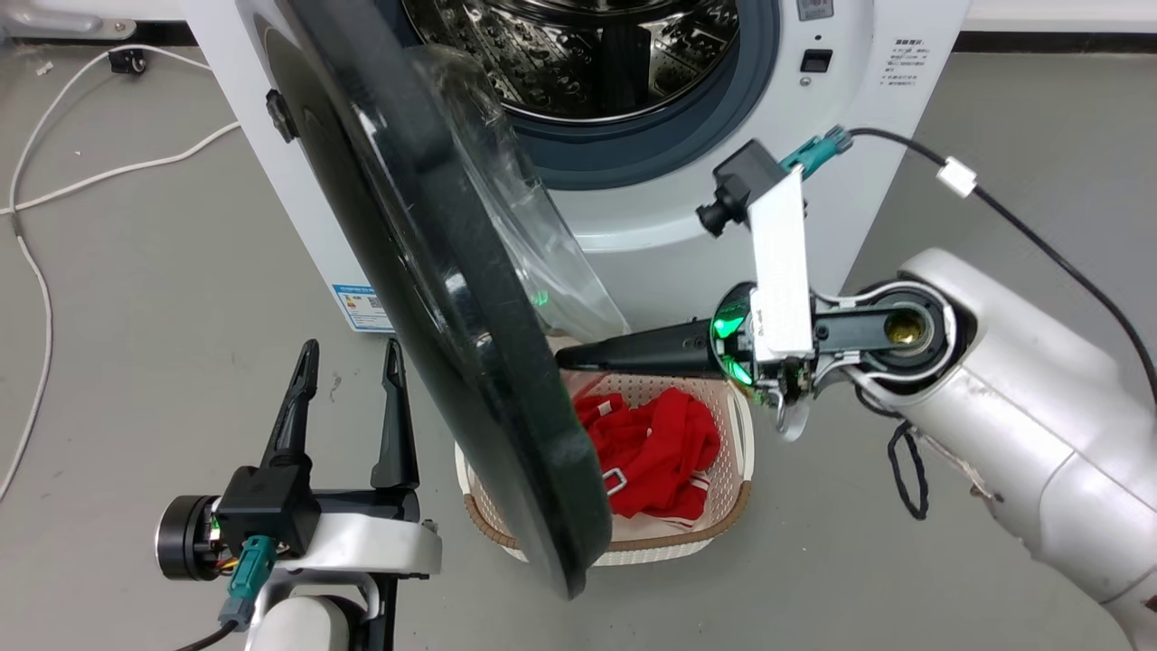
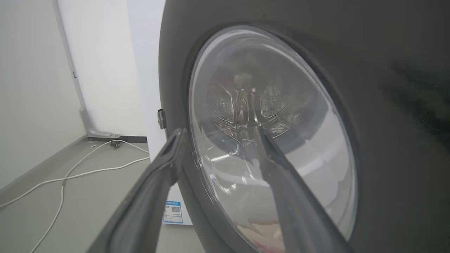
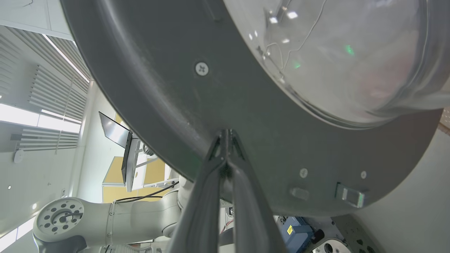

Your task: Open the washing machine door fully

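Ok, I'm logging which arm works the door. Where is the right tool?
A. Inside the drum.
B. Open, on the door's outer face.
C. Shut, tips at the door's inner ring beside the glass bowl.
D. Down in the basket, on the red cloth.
C: the right tool has its fingers together, tips at the inner ring of the washing machine door, next to the bulging glass.
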Available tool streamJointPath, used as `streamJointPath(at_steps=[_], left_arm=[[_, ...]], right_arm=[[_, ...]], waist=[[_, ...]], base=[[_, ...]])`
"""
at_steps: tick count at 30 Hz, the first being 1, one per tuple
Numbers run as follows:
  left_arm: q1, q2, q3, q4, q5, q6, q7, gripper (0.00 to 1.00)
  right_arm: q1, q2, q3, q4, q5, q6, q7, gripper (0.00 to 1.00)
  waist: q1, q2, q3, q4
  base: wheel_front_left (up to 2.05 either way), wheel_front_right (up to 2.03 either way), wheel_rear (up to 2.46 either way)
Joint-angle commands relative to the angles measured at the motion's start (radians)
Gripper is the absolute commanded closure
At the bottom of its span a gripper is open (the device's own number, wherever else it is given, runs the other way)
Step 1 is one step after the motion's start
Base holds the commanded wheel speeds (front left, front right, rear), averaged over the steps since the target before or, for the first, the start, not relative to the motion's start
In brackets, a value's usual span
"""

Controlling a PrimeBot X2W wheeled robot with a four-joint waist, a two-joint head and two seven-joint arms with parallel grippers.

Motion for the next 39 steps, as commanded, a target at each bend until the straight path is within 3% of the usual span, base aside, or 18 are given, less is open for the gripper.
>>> streamJointPath(at_steps=[1,6,14,15,21,27,28,29,30,31,34,39], left_arm=[[0.011,-0.001,0.003,-0.002,-0.003,-0.005,-0.003,0.0],[0.019,-0.001,0.01,-0.004,-0.003,-0.002,-0.003,0.0],[0.023,-0.001,0.029,-0.002,0.006,0.003,-0.003,0.0],[0.024,-0.001,0.047,-0.005,0.011,0.004,-0.003,0.0],[0.032,0.0,0.072,-0.004,0.012,0.001,-0.003,0.0],[0.041,0.0,0.095,-0.002,0.015,-0.007,-0.003,0.0],[0.043,-0.001,0.099,-0.002,0.015,-0.007,-0.003,0.0],[0.047,0.0,0.103,-0.002,0.016,-0.007,-0.003,0.0],[0.05,-0.001,0.106,-0.003,0.015,-0.008,-0.003,0.0],[0.053,0.0,0.109,-0.004,0.014,-0.005,-0.003,0.0],[0.059,-0.001,0.115,-0.007,0.019,-0.006,-0.003,0.0],[0.059,0.0,0.12,-0.002,0.025,-0.014,-0.003,0.0]], right_arm=[[0.019,0.006,0.011,-0.013,0.009,0.0,-0.012,1.0],[0.036,-0.003,0.006,-0.034,-0.006,0.0,-0.131,1.0],[0.132,0.007,-0.055,0.063,-0.106,0.0,-0.542,1.0],[0.186,-0.004,-0.113,0.081,-0.088,0.0,-0.662,1.0],[0.323,-0.055,-0.227,0.051,-0.051,0.0,-0.804,1.0],[0.477,-0.121,-0.294,-0.047,-0.117,0.0,-0.96,1.0],[0.499,-0.128,-0.301,-0.061,-0.141,0.0,-0.985,0.74],[0.523,-0.136,-0.309,-0.071,-0.169,0.0,-1.005,0.55],[0.544,-0.144,-0.313,-0.077,-0.205,0.0,-1.018,0.16],[0.561,-0.151,-0.319,-0.073,-0.253,0.0,-1.027,0.0],[0.601,-0.128,-0.424,-0.041,-0.42,0.0,-1.033,0.0],[0.682,-0.018,-0.688,-0.026,-0.869,0.0,-1.033,0.0]], waist=[[0.0001,0.0,-0.002,0.0],[0.0001,0.0,-0.005,-0.012],[0.0001,0.0,-0.009,-0.047],[0.0001,0.0,-0.006,-0.064],[0.0001,0.0,-0.015,-0.085],[0.0001,0.0,-0.026,-0.101],[0.0001,0.0,-0.029,-0.104],[0.0001,0.0,-0.031,-0.106],[0.0001,0.0,-0.033,-0.109],[0.0001,0.0,-0.034,-0.112],[0.0001,0.0,-0.035,-0.122],[0.0001,0.0,-0.041,-0.126]], base=[[0.0,0.0,0.0],[0.0,0.0,0.0],[0.0,0.0,0.0],[0.0,0.0,0.0],[0.0,0.0,0.0],[0.0,0.0,0.0],[0.0,0.0,0.0],[0.0,0.0,0.0],[0.0,0.0,0.0],[0.0,0.0,0.0],[0.0,0.0,0.0],[0.0,0.0,0.0]])
